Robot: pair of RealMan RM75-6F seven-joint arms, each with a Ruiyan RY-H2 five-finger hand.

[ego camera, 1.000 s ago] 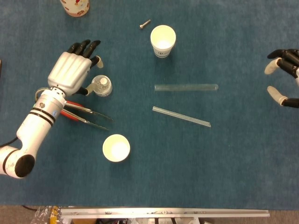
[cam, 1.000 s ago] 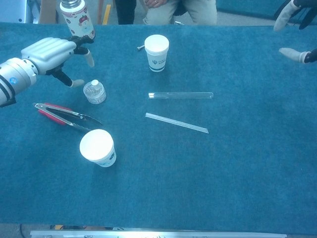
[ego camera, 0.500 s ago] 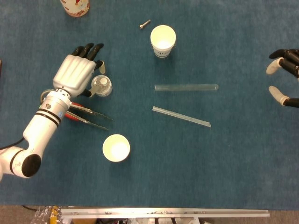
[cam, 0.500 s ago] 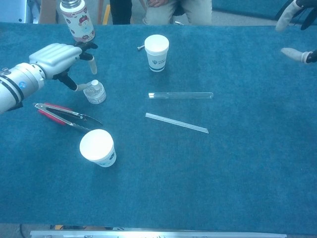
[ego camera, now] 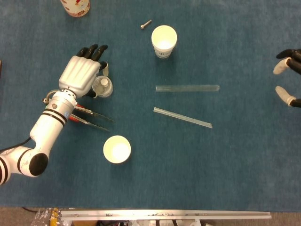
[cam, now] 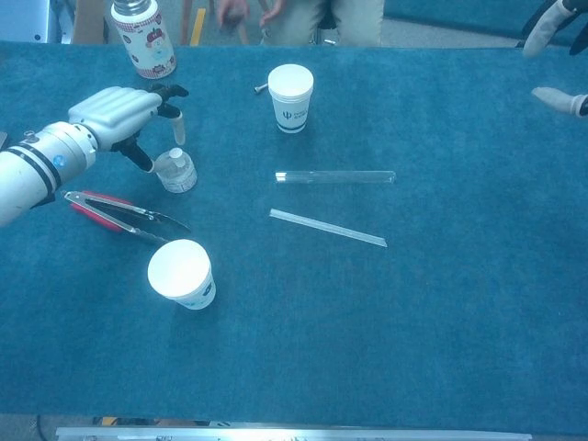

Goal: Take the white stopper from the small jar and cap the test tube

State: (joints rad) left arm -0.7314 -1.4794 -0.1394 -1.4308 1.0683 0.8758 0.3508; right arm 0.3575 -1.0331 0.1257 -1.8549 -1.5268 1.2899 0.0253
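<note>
The small clear jar (ego camera: 104,87) (cam: 176,172) stands on the blue cloth at the left, with the white stopper (cam: 175,154) in its mouth. My left hand (ego camera: 83,76) (cam: 118,113) hovers beside the jar, fingers spread around it, and holds nothing. The glass test tube (ego camera: 187,88) (cam: 334,176) lies on its side in the middle of the table. A flat clear strip (ego camera: 182,117) (cam: 327,228) lies just in front of it. My right hand (ego camera: 288,80) (cam: 552,57) is at the far right edge, fingers apart and empty.
Red-handled tongs (ego camera: 87,116) (cam: 119,214) lie beside my left forearm. One paper cup (ego camera: 117,149) (cam: 181,273) stands near the front, another (ego camera: 164,41) (cam: 290,96) at the back. A small bolt (ego camera: 145,24) and a patterned bottle (cam: 143,37) sit at the far edge.
My left hand has moved right and down, still beside the jar, with fingers now around it. The right hand has drifted further right.
</note>
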